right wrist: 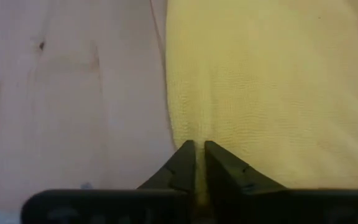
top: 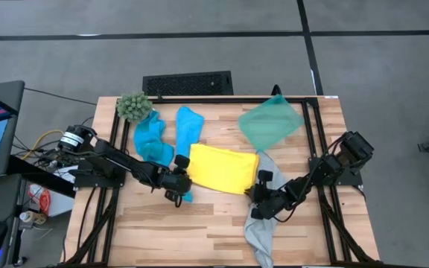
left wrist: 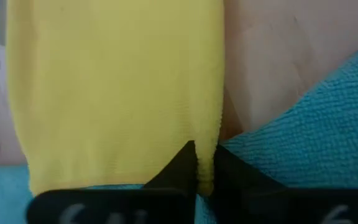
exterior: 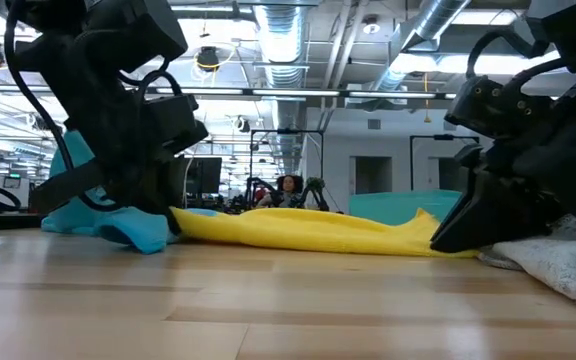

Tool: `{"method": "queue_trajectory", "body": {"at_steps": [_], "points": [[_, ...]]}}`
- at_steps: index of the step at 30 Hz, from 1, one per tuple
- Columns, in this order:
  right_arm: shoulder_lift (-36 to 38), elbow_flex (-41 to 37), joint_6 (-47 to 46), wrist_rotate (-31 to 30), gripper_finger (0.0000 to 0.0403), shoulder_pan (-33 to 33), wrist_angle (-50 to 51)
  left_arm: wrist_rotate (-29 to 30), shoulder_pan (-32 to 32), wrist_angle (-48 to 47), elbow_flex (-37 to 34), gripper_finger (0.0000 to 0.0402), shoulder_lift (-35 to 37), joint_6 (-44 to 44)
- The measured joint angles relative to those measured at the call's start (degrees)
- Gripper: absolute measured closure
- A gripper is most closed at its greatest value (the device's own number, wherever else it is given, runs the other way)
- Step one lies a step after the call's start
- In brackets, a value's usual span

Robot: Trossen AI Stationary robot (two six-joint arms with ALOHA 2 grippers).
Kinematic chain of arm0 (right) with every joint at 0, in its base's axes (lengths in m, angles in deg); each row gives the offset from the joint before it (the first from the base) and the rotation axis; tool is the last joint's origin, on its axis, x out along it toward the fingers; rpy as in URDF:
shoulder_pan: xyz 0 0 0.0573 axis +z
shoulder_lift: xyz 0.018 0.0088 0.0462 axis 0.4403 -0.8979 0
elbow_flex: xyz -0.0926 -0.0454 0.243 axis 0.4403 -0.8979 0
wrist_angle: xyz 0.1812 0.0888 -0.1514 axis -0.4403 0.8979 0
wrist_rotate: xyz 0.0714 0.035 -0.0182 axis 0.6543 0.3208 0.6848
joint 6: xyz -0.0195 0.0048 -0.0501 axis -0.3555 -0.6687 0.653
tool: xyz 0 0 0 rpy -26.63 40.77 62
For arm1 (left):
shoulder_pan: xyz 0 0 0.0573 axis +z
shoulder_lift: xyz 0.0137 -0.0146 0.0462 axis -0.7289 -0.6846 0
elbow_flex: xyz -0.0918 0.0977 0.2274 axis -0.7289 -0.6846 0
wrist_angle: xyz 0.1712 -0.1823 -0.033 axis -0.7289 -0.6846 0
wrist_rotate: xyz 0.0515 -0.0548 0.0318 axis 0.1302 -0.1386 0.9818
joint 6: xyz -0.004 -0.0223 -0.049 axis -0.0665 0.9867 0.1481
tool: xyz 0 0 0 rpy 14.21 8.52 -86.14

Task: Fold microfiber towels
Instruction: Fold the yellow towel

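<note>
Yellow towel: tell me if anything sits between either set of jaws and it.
Nothing visible does. The left gripper has its jaws pinched on one near corner of the yellow towel, and the right gripper has its jaws part open at the other. A blue towel lies beside the left gripper, and the grey towel beside the right.

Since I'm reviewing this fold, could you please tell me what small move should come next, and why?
Probably shut the right gripper, then lift both corners together. The left gripper is shut and the right gripper still part open at an edge of the yellow towel, which lies flat on the table, so raising it would start the fold.
</note>
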Motion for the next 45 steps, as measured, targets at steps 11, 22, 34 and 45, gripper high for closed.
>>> {"method": "queue_trajectory", "body": {"at_steps": [11,22,34,45], "points": [[7.91,-0.09,0.94,0.33,0.0325,0.31,3.35,-0.33,-0.01,0.26,0.13,0.0389,0.0,0.65],[5.96,0.02,1.01,0.08,0.0209,2.61,1.37,-0.33,-0.01,0.28,0.13,0.0394,0.02,1.66],[-0.46,0.07,0.86,-2.24,0.0197,3.42,-0.67,-0.32,0.08,0.35,0.13,0.0393,0.04,2.08],[-1.08,0.26,-2.84,-2.55,0.0282,3.67,0.24,-0.31,0.1,0.37,0.13,0.0393,0.07,2.12]]}}
